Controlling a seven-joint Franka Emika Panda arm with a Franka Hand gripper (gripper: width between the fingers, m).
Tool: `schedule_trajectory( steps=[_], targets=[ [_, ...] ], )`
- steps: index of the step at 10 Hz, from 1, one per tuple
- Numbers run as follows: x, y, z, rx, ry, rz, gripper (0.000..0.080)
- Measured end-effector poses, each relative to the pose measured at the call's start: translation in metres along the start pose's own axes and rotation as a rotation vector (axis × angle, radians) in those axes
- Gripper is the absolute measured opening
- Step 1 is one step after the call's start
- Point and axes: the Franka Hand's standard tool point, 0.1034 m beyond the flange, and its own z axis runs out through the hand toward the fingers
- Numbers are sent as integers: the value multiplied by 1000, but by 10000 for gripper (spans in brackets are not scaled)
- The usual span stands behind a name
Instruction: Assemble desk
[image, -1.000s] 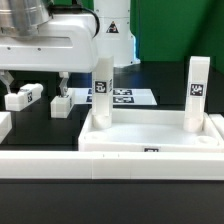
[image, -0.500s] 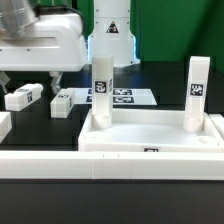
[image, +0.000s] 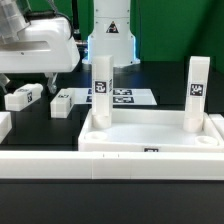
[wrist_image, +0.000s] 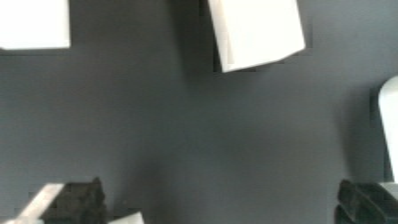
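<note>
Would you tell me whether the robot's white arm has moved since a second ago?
Yes. The white arm shifted toward the exterior view's left, away from the upright white tagged leg.

No readable text; tags (image: 197, 89) pattern-only

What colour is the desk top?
The desk top is white; exterior view shows it best.

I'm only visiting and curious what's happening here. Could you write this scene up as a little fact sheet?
desk top: white tray, flat on the table
upright legs: two, standing in the desk top, one toward each end
loose legs: two, lying on the table at the exterior view's left
gripper: open, holding nothing
marker board: flat behind the desk top
</note>
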Motion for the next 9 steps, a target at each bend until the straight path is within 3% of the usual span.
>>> schedule_trajectory(
  steps=[3, 7, 9],
  targets=[
    [-21, -2, 12, 55, -191, -5, 649],
    [-26, -7, 20, 94, -466, 27, 649],
    [-34, -9, 26, 94, -585, 23, 649]
  ],
)
